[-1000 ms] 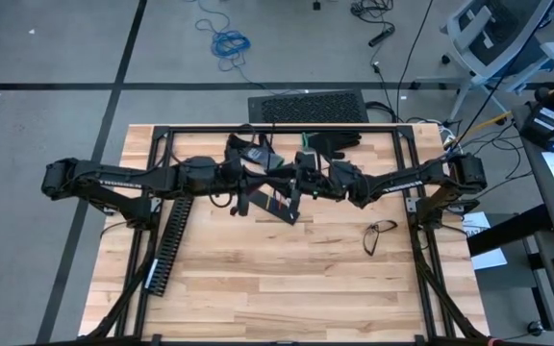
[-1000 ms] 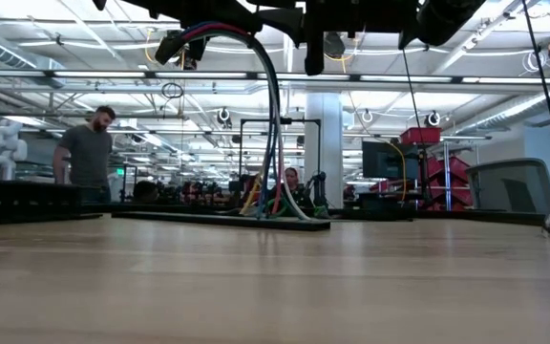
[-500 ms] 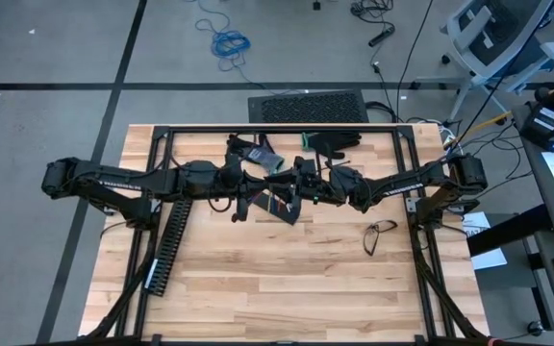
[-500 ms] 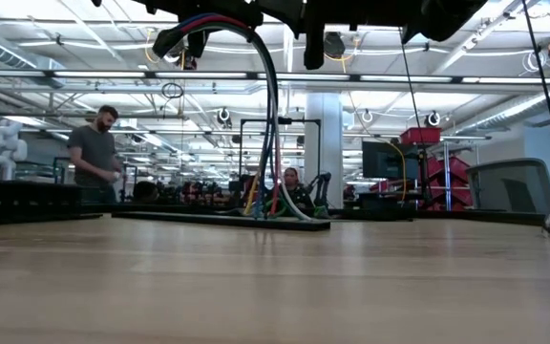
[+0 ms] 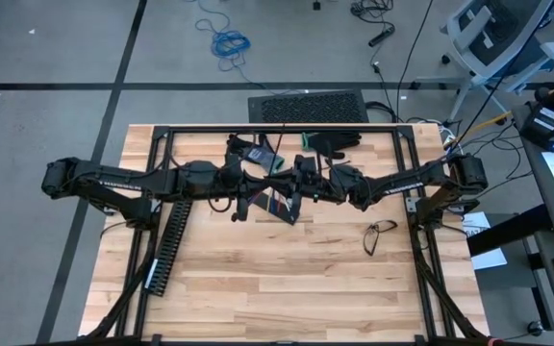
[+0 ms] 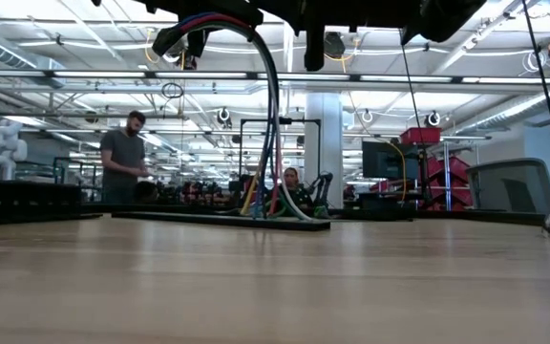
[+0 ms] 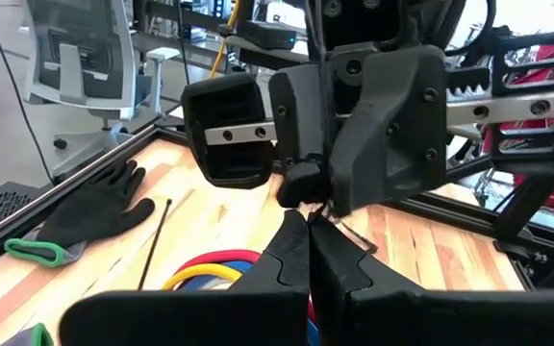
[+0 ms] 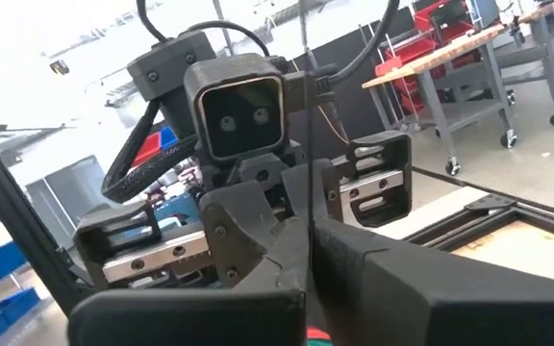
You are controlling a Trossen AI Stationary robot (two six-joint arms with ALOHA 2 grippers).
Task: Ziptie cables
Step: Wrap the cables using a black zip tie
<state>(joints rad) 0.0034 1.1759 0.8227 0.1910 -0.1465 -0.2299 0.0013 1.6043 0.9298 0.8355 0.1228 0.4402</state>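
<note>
Left edge of the high view: the black slotted duct (image 5: 166,245) lies diagonally on the table (image 5: 287,279), lower end near the left edge, beside the left frame leg. Left arm reaches in from mid left; the left gripper (image 5: 267,185) sits at frame centre, raised off the wood. Left wrist view: left gripper (image 7: 308,252) has its fingers pressed flat together, tips meeting the right gripper's housing; whether anything thin is pinched between them, can't tell.

Centre: the cables (image 6: 267,115) arc down from the grippers at the top of the low view and land on the table's far side. Red, yellow and blue loops of the cables (image 7: 214,267) show just behind the left fingers in the left wrist view.

Just right of centre: the right gripper (image 5: 301,183) meets the left one nose to nose. Right wrist view: right gripper (image 8: 308,252) fingers also flat together.

Upper centre: a black glove (image 7: 99,210) with green cuff near the back edge, a loose ziptie (image 7: 155,240) beside it.

Right: eyeglasses (image 5: 380,233) near the right frame leg. Most of the lower half of the table is bare wood, open room. A person (image 6: 124,161) stands far off at left in the low view.
</note>
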